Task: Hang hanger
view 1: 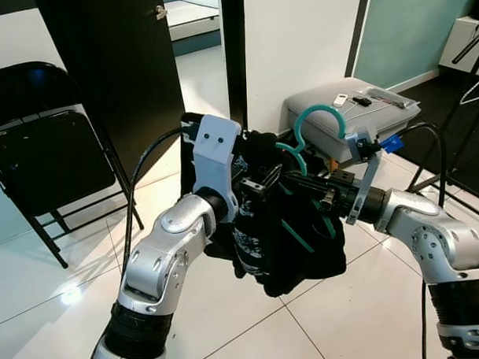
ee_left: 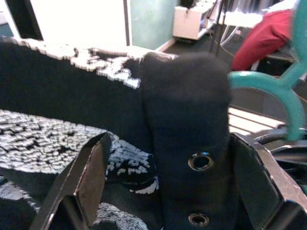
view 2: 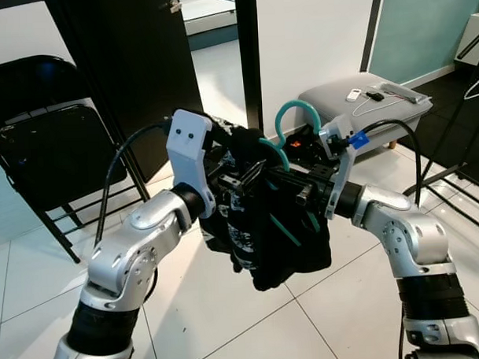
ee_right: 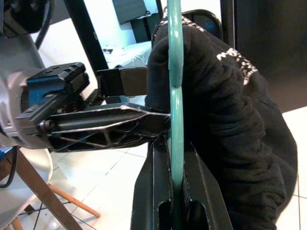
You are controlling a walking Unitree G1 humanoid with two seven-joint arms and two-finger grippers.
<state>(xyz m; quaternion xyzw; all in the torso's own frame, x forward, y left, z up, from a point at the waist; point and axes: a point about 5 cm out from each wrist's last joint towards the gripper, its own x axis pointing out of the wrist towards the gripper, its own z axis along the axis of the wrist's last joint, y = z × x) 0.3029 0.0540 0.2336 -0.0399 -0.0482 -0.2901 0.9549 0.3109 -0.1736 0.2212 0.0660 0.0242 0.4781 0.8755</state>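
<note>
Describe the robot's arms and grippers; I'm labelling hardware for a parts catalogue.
Both arms are glossy silver with black ribbed joints. The left gripper has black fingers behind a pale lavender wrist bracket; the right gripper has a similar bracket and a blue connector. Black cables loop to each wrist.

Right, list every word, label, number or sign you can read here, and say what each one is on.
None can be read.
The black garment on the teal hanger carries a white print, too broken and blurred to read.
The small items on the grey ottoman are too small to show any lettering.
The left gripper and right gripper show no markings.
</note>
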